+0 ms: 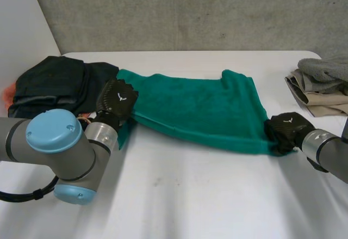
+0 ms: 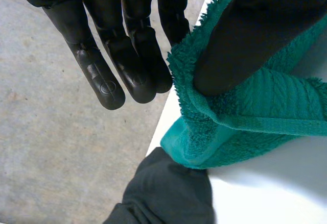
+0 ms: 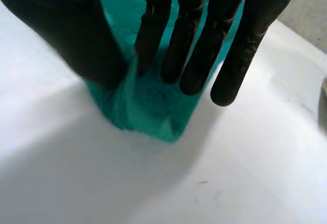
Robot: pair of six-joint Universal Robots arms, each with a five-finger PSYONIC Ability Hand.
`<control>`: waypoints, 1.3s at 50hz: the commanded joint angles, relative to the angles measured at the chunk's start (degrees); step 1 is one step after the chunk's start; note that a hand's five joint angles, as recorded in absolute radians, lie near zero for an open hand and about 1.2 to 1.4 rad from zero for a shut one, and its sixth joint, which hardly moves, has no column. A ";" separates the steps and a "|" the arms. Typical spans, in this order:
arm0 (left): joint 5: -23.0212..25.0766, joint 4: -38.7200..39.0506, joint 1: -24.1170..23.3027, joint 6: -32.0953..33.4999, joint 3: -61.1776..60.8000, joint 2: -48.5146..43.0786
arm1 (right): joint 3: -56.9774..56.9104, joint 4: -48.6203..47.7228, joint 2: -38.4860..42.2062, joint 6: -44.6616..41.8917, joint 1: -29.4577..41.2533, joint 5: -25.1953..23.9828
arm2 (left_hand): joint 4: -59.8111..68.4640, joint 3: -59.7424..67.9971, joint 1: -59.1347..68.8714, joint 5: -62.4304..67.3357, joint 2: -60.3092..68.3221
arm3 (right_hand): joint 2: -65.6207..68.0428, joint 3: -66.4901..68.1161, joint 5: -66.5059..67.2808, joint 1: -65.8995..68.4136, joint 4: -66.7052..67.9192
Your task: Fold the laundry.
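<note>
A green towel lies spread across the middle of the white table, and it is pulled rather flat between the two hands, which I think is the reason for how they stand. The left hand is at the towel's left end, close beside a heap of dark clothes at the far left. Its thumb presses into the bunched corner of the cloth, and the corner seems pinched against the nearest finger, while the other fingers are straight and free. The right hand is at the near right corner, where the corner is caught between the thumb and the straight fingers, low over the table. With one hand on each end, the near edge runs in an almost straight line between them, so the cloth has little slack and few wrinkles. To me this looks like a preparation for carrying one edge over to make a fold. A grey and beige pile waits at the far right, well apart from the towel.
</note>
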 commanded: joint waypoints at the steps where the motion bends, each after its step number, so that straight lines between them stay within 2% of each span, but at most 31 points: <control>1: 0.01 -2.92 0.00 -3.64 -0.03 -0.72 | -1.91 -4.18 2.30 -1.05 -0.08 0.79 | 11.13 11.65 16.79 12.65 11.41 | 16.43 17.37 18.72 26.08 17.29; 3: -0.08 -3.97 0.00 -4.35 -0.03 -0.63 | -1.82 -4.27 1.77 -1.14 -0.17 0.88 | 11.13 11.65 16.79 12.65 11.41 | 16.43 17.37 18.72 26.08 17.29; 4: -0.08 -4.50 0.00 -4.70 -0.12 -0.46 | -1.65 -4.27 1.51 -1.14 -0.26 0.88 | 6.49 7.01 12.15 8.00 6.77 | 16.43 17.37 18.72 26.08 17.29; 5: -0.08 -5.72 0.00 -5.23 -0.12 -0.02 | -1.47 -4.18 0.64 -1.14 -0.69 0.88 | -6.38 -5.86 -0.72 -4.86 -6.10 | 16.43 17.37 18.72 26.08 17.29; 9: -0.43 -9.24 -0.09 -5.67 -0.21 0.68 | -0.07 -3.57 -2.35 -0.96 -1.31 1.06 | -38.54 -38.02 -32.87 -37.02 -38.26 | 16.43 17.37 18.72 26.08 17.29; 12: -1.22 -11.70 0.18 -6.99 -0.12 2.09 | 1.25 -3.39 -3.85 -0.87 -1.14 1.23 | -52.22 -51.70 -46.55 -50.70 -51.94 | 16.43 17.37 18.72 26.08 17.29; 13: -2.00 -13.71 0.53 -9.34 -0.20 3.23 | 2.04 -3.39 -4.46 -0.78 -0.96 1.23 | -55.60 -55.07 -49.93 -54.08 -55.31 | 16.43 17.37 18.72 26.08 17.29; 16: -3.50 -17.06 1.32 -14.62 -0.21 4.99 | 2.66 -3.39 -4.65 -0.78 -0.87 1.23 | -55.29 -54.77 -49.63 -53.78 -55.01 | 16.43 17.37 18.72 26.08 17.29; 17: -4.46 -19.34 1.84 -18.99 -0.21 6.13 | 2.92 -3.39 -4.65 -0.78 -0.87 1.32 | -55.29 -54.77 -49.63 -53.78 -55.01 | 16.43 17.37 18.72 26.08 17.29; 25: -6.67 -28.49 5.00 -41.58 -1.17 10.53 | 2.92 -3.39 -4.47 -0.78 -1.13 1.23 | -54.46 -53.94 -48.79 -52.94 -54.17 | 16.43 17.37 18.72 26.08 17.29; 29: -6.06 -31.48 7.11 -49.33 -1.44 10.36 | 2.92 -3.39 -4.56 -0.78 -1.31 1.23 | -51.95 -51.43 -46.28 -50.43 -51.67 | 16.43 17.37 18.72 26.08 17.29; 33: -5.18 -32.54 8.08 -53.56 -0.12 9.31 | 3.19 -3.39 -4.56 -0.87 -1.31 1.23 | -48.25 -47.72 -42.58 -46.73 -47.96 | 16.43 17.37 18.72 26.08 17.29; 41: -2.54 -33.51 8.97 -56.82 5.77 3.51 | 3.80 -3.39 -4.56 -1.05 -1.31 0.97 | -42.35 -41.83 -36.68 -40.83 -42.07 | 16.43 17.37 18.72 26.08 17.29; 48: -2.10 -36.93 6.34 -60.25 14.45 -3.43 | 4.42 -3.39 -4.56 -1.05 -1.14 0.79 | -39.31 -38.79 -33.65 -37.80 -39.03 | 16.43 17.37 18.72 26.08 17.29; 55: -2.19 -40.01 4.31 -60.52 21.67 -10.29 | 4.59 -3.48 -4.56 -1.05 -1.13 0.79 | -35.12 -34.60 -29.45 -33.60 -34.84 | 16.43 17.37 18.72 26.08 17.29; 57: -2.36 -40.19 4.05 -60.52 23.52 -12.05 | 4.68 -3.48 -4.65 -1.14 -1.22 0.79 | -26.91 -26.39 -21.24 -25.39 -26.62 | 16.43 17.37 18.72 26.08 17.29; 59: -2.71 -40.19 3.87 -60.34 24.23 -12.67 | 4.59 -3.48 -4.65 -1.14 -1.31 0.88 | -11.82 -11.29 -6.15 -10.30 -11.53 | 16.43 17.37 18.72 26.08 17.29; 60: -3.15 -40.19 3.96 -59.91 24.58 -12.84 | 4.59 -3.57 -4.65 -1.14 -1.40 0.97 | 9.09 9.61 14.76 10.61 9.37 | 16.43 17.37 18.72 26.08 17.29; 63: -5.43 -40.19 4.22 -59.64 24.32 -12.06 | 4.51 -3.57 -4.73 -1.22 -1.49 1.15 | 11.13 11.65 16.79 12.65 11.41 | 16.43 17.37 18.72 26.08 17.29; 65: -9.29 -40.28 4.04 -58.59 23.53 -10.13 | 4.42 -3.39 -5.00 -1.40 -1.49 1.15 | 11.13 11.65 16.79 12.65 11.41 | 16.43 17.37 18.72 26.08 17.29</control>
